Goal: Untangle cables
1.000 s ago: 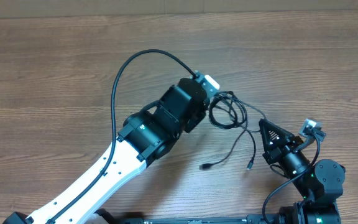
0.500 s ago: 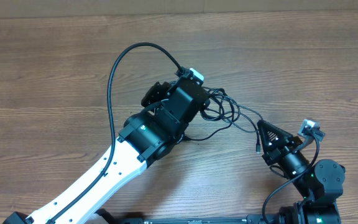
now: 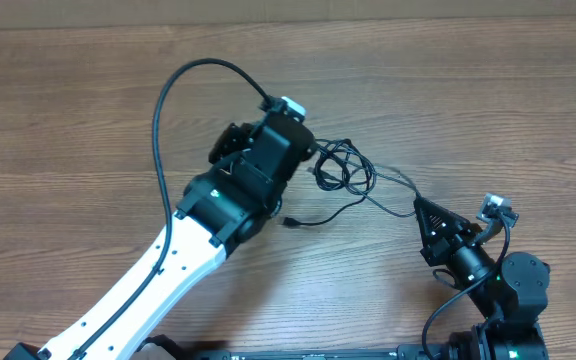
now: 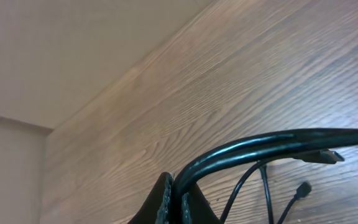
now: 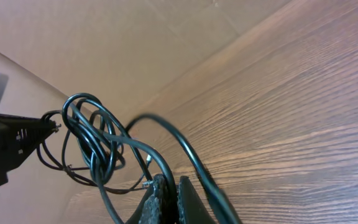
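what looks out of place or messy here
Only the cables: a knotted bundle of loops strung between the left and right jaws, each shut on a strand, with a loose plug end hanging free. Nothing looks damaged or spilled.

The cables form a knot between the two claws. The left claw pinches them just before its tips. The right claw pinches one strand that comes from the knot. A loose plug is beside the left claw (on the robot's side), above the table.
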Controlling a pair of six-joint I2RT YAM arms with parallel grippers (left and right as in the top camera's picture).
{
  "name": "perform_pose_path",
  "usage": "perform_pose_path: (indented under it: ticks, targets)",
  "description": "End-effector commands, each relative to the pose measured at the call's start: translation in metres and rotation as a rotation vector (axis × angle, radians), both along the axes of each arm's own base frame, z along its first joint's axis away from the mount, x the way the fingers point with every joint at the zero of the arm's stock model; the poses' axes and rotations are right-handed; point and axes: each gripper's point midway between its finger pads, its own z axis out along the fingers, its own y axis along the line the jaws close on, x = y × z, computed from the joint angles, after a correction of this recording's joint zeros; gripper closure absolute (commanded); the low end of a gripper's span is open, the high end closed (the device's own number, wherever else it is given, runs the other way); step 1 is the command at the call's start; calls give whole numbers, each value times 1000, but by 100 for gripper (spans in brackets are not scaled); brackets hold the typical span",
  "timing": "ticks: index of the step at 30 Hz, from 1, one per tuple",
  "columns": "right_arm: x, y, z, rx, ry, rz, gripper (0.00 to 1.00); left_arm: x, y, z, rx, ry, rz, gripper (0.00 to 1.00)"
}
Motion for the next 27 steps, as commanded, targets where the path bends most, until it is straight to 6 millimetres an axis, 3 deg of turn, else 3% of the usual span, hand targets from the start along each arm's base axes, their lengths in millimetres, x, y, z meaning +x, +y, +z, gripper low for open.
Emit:
perform_pose_path:
  ticks: [1,7,11,14,18,21,23,24,25,27]
  targets:
    - [7,-21,8,2,-9,-127,96,11,55,23,52,-86,198,96]
    - [6,-15,18,222,44,-132,96,14,67,23,49,-82,228,96]
    - [0,4,45,321,-14,-7,96,15,66,21,43,-77,223,96]
    - [-4,13,61,323,-75,59,96,15,54,14,-6,-43,164,96]
    - [-4,12,56,280,-78,59,95,14,25,2,-119,27,43,96]
    - [-1,8,49,270,-56,25,86,9,-3,-7,-252,94,-56,96]
    - [1,2,41,268,-27,-14,67,5,-17,-10,-317,127,-110,96]
    - [3,-1,36,266,-7,-39,51,3,-25,-10,-351,144,-137,96]
    - [4,-5,30,263,16,-67,43,1,-33,-11,-391,162,-164,96]
    - [5,-11,20,266,57,-113,37,-4,-48,-10,-469,192,-209,96]
